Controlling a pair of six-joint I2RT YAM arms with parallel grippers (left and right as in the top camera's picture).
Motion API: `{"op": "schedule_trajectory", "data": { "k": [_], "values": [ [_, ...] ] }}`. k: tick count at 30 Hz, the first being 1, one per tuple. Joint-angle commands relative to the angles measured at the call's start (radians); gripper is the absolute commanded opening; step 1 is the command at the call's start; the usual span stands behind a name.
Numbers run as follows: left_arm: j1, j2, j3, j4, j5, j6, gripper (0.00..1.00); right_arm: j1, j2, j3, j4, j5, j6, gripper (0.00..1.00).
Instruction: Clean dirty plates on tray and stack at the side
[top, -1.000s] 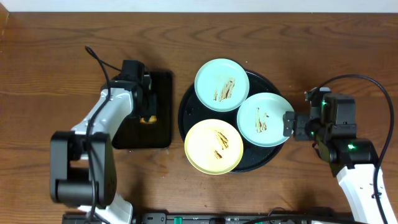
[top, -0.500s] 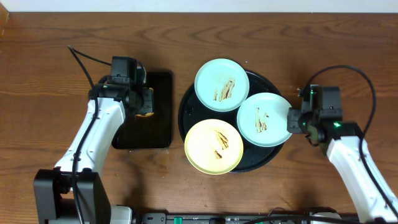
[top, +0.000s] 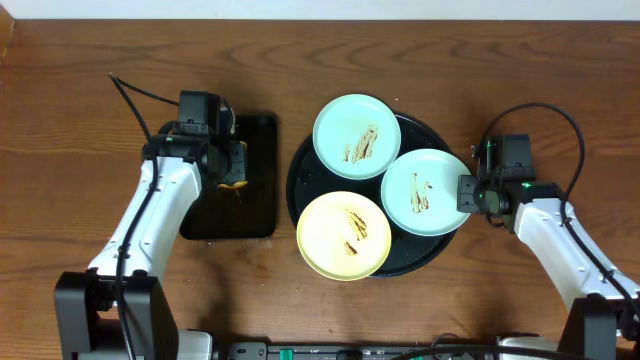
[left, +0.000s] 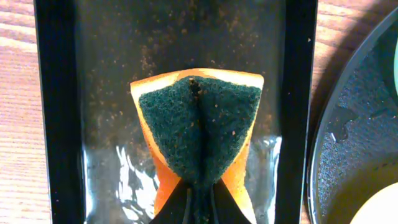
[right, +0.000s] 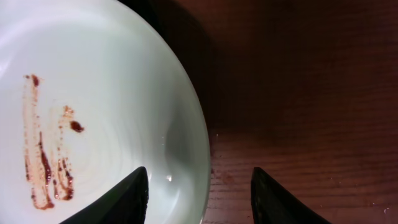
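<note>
Three plates lie on the round black tray (top: 298, 178): light blue (top: 358, 137) at the back, mint-white (top: 423, 192) on the right, yellow (top: 344, 235) in front, all with brown streaks. My right gripper (top: 465, 195) is at the mint-white plate's right edge. In the right wrist view it (right: 198, 190) stands open astride the rim of that plate (right: 93, 93), one finger (right: 124, 199) over the plate and the other over the wood. My left gripper (left: 199, 210) is shut on an orange sponge with a green pad (left: 199, 118), pinching it into a fold.
The sponge hangs over a small rectangular black tray (top: 258, 205), wet and speckled with crumbs (left: 99, 93), just left of the round tray (left: 354, 143). Bare wooden table surrounds both trays. Cables trail behind each arm.
My right arm has drawn in toward the mint-white plate, with its gripper staying at that plate's right edge. The left arm has risen a little and then held still, with the sponge.
</note>
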Motion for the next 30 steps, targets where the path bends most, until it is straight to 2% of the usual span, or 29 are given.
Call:
{"op": "schedule_trajectory", "data": {
  "k": [1, 7, 11, 14, 21, 30],
  "values": [
    [-0.002, -0.01, 0.025, -0.003, 0.003, -0.006, 0.08, 0.003, 0.019, 0.014, 0.003, 0.019, 0.004, 0.48],
    [-0.002, -0.01, 0.025, -0.003, 0.002, -0.013, 0.08, 0.003, 0.063, 0.013, 0.003, 0.018, 0.004, 0.42],
    [-0.002, -0.01, 0.025, -0.003, 0.002, -0.013, 0.07, 0.003, 0.076, 0.013, 0.003, 0.018, 0.004, 0.26],
    [-0.002, -0.01, 0.025, -0.003, 0.002, -0.013, 0.08, 0.003, 0.076, 0.013, 0.003, 0.018, 0.004, 0.22],
    [-0.002, -0.01, 0.025, -0.003, 0.002, -0.013, 0.08, 0.003, 0.076, 0.013, 0.004, 0.019, 0.004, 0.04],
    [-0.002, -0.018, 0.025, 0.045, 0.0, -0.013, 0.08, 0.003, 0.076, 0.013, 0.004, 0.019, 0.004, 0.01]
  ]
}}
